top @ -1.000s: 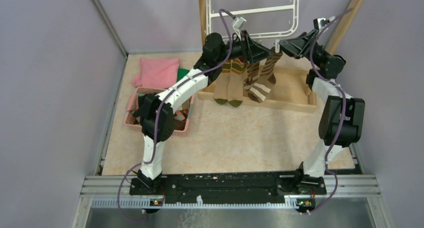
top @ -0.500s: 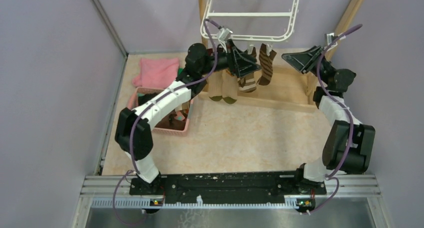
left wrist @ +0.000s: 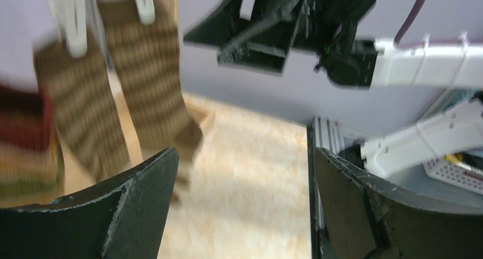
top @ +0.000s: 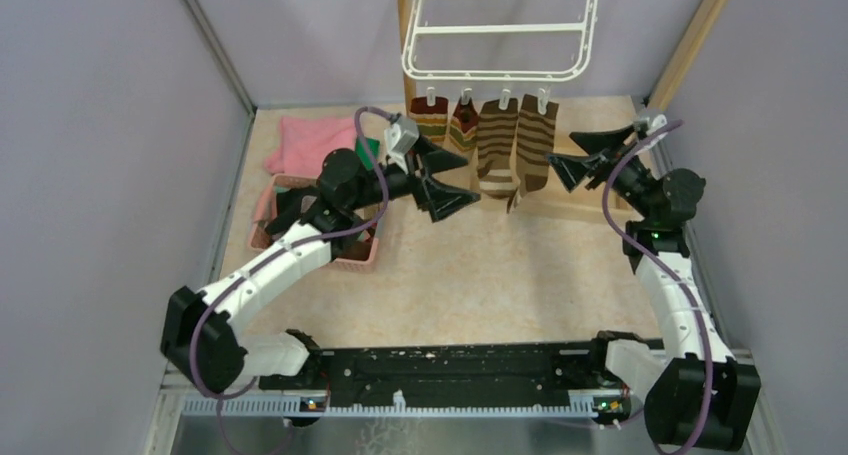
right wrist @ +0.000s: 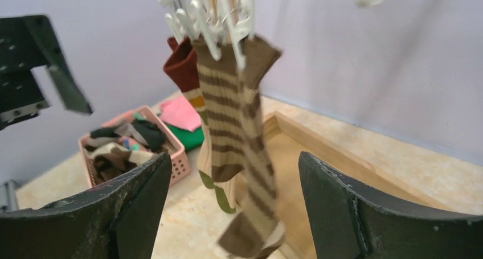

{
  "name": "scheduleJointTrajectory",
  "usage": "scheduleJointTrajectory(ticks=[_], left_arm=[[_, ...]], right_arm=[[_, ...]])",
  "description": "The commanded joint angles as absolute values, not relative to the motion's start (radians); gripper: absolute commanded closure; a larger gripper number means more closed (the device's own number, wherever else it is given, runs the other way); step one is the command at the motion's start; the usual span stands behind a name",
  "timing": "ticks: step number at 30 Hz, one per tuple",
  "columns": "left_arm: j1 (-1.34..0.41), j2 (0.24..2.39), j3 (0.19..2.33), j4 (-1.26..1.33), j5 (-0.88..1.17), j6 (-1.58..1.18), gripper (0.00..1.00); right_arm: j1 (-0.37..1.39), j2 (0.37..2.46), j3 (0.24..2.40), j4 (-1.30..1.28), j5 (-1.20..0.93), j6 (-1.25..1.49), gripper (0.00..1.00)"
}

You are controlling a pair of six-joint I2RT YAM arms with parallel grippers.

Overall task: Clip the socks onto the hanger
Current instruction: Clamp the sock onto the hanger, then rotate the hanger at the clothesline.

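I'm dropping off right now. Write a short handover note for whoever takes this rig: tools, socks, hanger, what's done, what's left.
Tools: the left tool is open and empty, to the left of the hanging row; the right tool is open and empty, to its right.
Things: the hanger hangs at the back, with four socks clipped side by side along its near edge.
Done: those four.
Left: the pink basket holds more striped pieces; check for socks and clip any.

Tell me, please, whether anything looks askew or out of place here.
Nothing stands out. Four striped socks hang side by side from clips on the white plastic hanger; the left gripper and right gripper are open, clear of them.
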State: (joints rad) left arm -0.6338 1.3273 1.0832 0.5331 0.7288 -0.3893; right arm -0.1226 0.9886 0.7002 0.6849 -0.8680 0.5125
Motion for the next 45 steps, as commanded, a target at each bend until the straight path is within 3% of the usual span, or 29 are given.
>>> scheduleJointTrajectory(ticks=[1, 10, 16, 25, 29, 32, 37, 45], left_arm=[[-0.626, 1.102, 0.845, 0.495, 0.659, -0.302, 0.04], [-0.624, 0.764, 0.658, 0.274, 0.526, -0.254, 0.01], [-0.623, 0.664, 0.609, 0.218, 0.475, -0.221, 0.01], [-0.624, 0.645, 0.575, 0.163, 0.428, -0.221, 0.01], [-0.624, 0.62, 0.577, 0.137, 0.404, -0.206, 0.01], [-0.623, 0.61, 0.574, 0.13, 0.389, -0.2, 0.01], [-0.624, 0.61, 0.571, 0.129, 0.385, -0.199, 0.01], [-0.623, 0.605, 0.58, 0.11, 0.367, -0.182, 0.01]], right_arm=[[-0.04, 0.95, 0.676, 0.512, -0.719, 0.151, 0.19], [-0.037, 1.064, 0.629, 0.722, -0.626, 0.201, 0.23], [-0.03, 1.118, 0.642, 0.832, -0.614, 0.203, 0.26], [0.121, 1.198, 0.686, 0.852, -0.662, 0.147, 0.58], [0.198, 1.183, 0.677, 0.834, -0.62, 0.119, 0.82], [0.254, 1.171, 0.681, 0.797, -0.548, 0.101, 0.92], [0.353, 1.18, 0.695, 0.8, -0.435, 0.113, 1.0], [0.511, 1.304, 0.79, 0.797, -0.342, 0.082, 1.0]])
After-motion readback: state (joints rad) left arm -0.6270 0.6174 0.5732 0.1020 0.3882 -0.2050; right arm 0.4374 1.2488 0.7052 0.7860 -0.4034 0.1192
